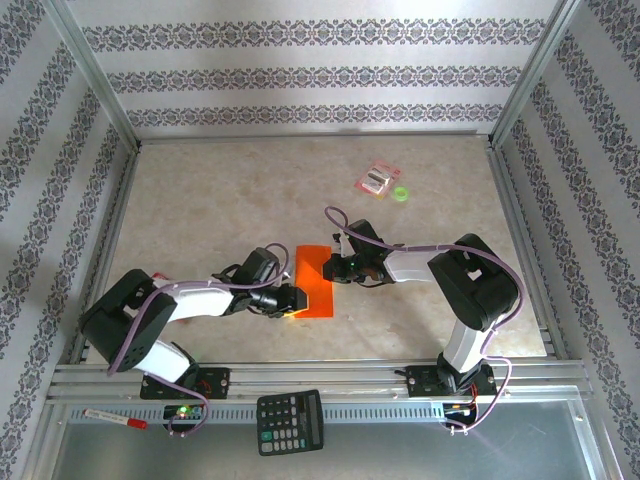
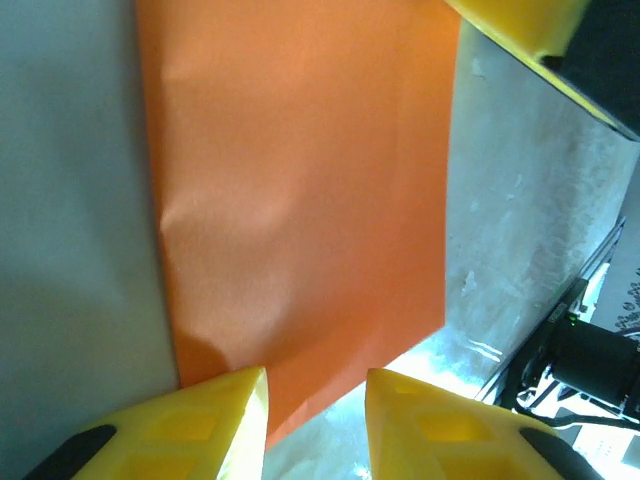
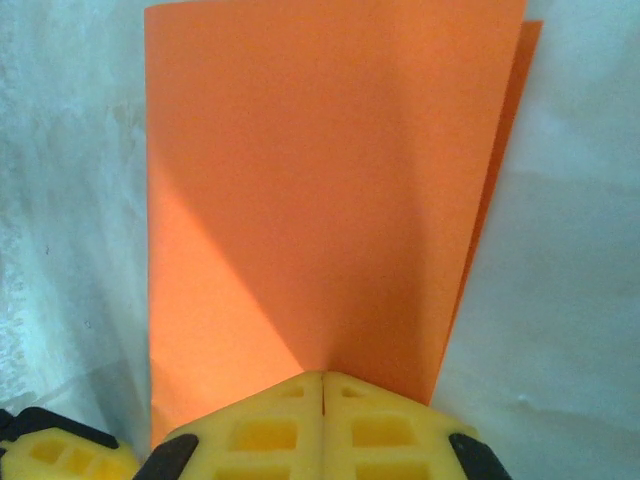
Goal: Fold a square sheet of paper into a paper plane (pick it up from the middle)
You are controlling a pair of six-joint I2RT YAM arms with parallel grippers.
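Observation:
The square sheet of paper point(image 1: 314, 280) is bright orange and lies flat on the table, folded in half into a narrow rectangle. In the right wrist view the paper point(image 3: 320, 180) has its lower layer peeking out along the right side. My left gripper point(image 1: 290, 300) sits at its near left corner. In the left wrist view this gripper point(image 2: 317, 400) is open, and a corner of the paper point(image 2: 300, 200) reaches into the gap. My right gripper point(image 1: 335, 268) is at the sheet's right edge. It is shut point(image 3: 323, 378), tips together, resting on the paper. The paper plane is not formed.
A small pink-red packet point(image 1: 379, 179) and a green disc point(image 1: 402, 194) lie at the back right. A black calculator point(image 1: 290, 421) and a red-tipped pen point(image 1: 115, 418) rest on the metal rail at the near edge. Patterned walls enclose the table.

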